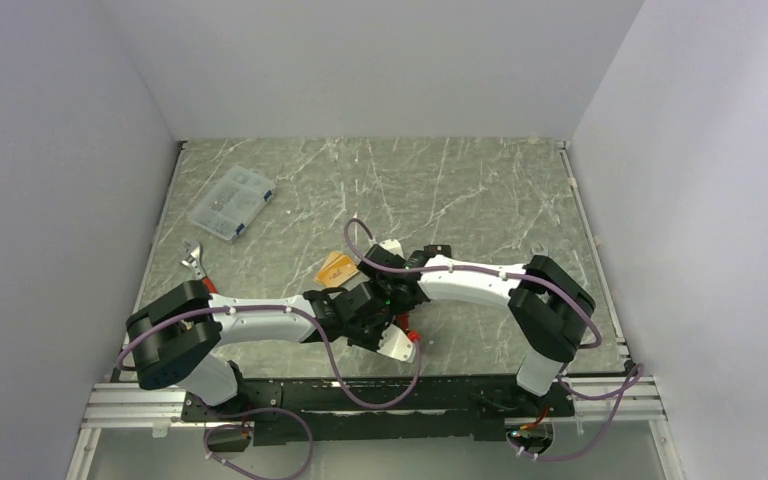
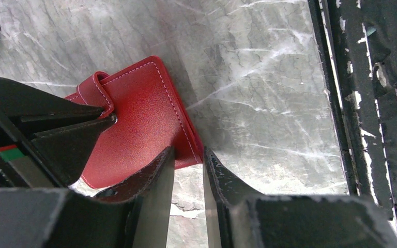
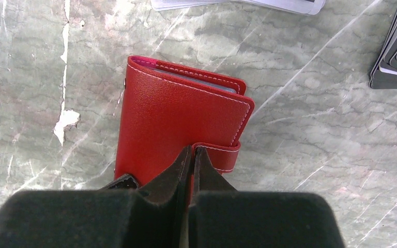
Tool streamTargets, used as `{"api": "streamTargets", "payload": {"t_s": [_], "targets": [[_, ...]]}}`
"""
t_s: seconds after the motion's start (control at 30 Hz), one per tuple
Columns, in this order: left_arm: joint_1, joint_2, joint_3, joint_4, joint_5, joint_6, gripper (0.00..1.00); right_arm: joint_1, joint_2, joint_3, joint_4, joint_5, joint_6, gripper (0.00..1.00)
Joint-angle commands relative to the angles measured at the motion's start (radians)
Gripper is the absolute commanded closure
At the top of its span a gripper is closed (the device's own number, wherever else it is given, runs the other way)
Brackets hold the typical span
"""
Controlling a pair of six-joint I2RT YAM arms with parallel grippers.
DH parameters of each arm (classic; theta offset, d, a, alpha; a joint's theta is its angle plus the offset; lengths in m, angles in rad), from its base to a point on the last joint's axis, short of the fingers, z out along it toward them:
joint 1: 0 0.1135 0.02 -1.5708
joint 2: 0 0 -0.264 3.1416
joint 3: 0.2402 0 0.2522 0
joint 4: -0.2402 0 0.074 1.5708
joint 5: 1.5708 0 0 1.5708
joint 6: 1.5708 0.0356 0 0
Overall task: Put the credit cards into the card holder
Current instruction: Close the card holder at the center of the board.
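Right wrist fingers touch the card holder's snap tab.

The red leather card holder lay folded on the marble, snap tab at the right gripper's tips. Credit cards lay just beyond it.

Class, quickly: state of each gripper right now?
Left gripper: nearly closed on the card holder's edge.
Right gripper: closed on the snap tab.
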Motion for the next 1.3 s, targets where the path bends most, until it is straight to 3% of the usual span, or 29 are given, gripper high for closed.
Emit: {"api": "streamTargets", "payload": {"t_s": [0.0,0.5,0.67,0.93,1.13,1.27], "targets": [[0.020,-0.024,0.028,-0.034,0.034,-0.006,0.69,0.054,0.130,-0.051,0.018,-0.098,0.027,1.00],[0.110,-0.134,0.043,-0.099,0.132,-0.030,0.63,0.091,0.243,-0.172,0.120,-0.122,0.087,1.00],[0.235,-0.220,0.026,-0.176,0.228,-0.041,0.60,0.096,0.263,-0.229,0.171,-0.124,0.121,1.00],[0.562,-0.400,-0.017,-0.352,0.472,-0.005,0.59,0.123,0.292,-0.250,0.207,-0.115,0.152,1.00],[0.635,-0.469,-0.035,-0.374,0.424,0.029,0.59,0.120,0.286,-0.292,0.281,-0.180,0.173,1.00],[0.567,-0.488,-0.064,-0.372,0.312,0.110,0.58,0.106,0.274,-0.316,0.312,-0.203,0.189,1.00]]}}
